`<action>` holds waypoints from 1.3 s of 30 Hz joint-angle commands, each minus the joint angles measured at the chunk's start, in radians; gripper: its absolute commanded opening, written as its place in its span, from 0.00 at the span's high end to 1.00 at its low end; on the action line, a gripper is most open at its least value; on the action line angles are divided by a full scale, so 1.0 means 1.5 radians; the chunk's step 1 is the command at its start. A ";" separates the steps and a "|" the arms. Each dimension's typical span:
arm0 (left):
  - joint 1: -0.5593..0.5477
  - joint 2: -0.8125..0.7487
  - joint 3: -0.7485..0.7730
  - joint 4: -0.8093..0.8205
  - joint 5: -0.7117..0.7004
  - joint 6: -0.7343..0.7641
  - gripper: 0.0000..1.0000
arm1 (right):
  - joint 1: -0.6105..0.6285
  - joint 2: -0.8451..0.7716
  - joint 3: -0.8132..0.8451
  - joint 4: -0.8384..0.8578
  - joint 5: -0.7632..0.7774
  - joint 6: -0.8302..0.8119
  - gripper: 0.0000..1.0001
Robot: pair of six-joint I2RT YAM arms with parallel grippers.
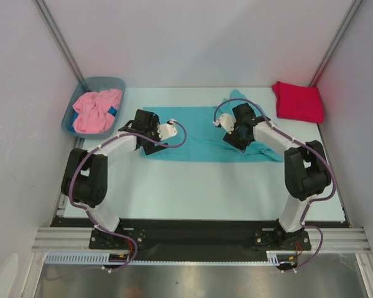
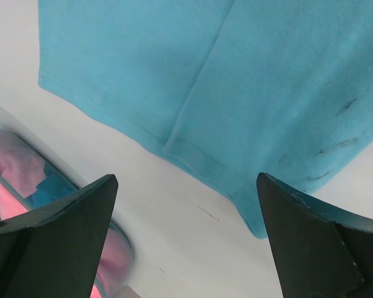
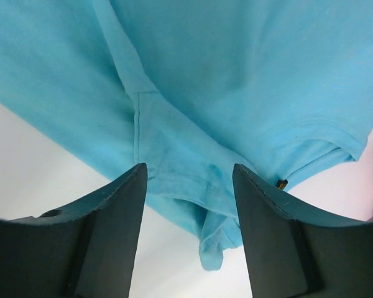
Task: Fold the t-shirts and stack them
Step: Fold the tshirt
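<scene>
The left gripper is held wide open and empty above the left hem of the turquoise shirt. The right gripper is held open and empty above its right sleeve. The red shirt is folded at far right. The pink shirt is bunched in the tub.

The turquoise t-shirt lies spread mostly flat across the middle of the frame, with dark smudges near one hem. The crimson red t-shirt sits folded at upper right. The pink t-shirt is crumpled in the tub at upper left.
</scene>
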 commanded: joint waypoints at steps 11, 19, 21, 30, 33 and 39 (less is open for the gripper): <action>-0.010 0.045 0.024 0.055 -0.056 -0.037 0.00 | 0.019 -0.066 -0.072 0.010 0.019 -0.030 0.38; -0.010 0.133 0.090 0.031 -0.103 -0.096 0.00 | 0.023 -0.053 -0.053 0.017 0.031 -0.031 0.39; -0.010 0.146 0.103 0.018 -0.108 -0.108 0.00 | 0.024 -0.055 -0.053 0.017 0.034 -0.038 0.40; -0.010 0.143 0.107 0.013 -0.133 -0.133 0.00 | 0.023 -0.063 -0.065 0.019 0.044 -0.046 0.37; -0.009 0.144 0.104 0.009 -0.147 -0.139 0.00 | 0.023 -0.068 -0.068 0.020 0.047 -0.046 0.33; -0.009 0.140 0.092 0.006 -0.177 -0.141 0.00 | 0.019 -0.071 -0.073 0.015 0.046 -0.053 0.30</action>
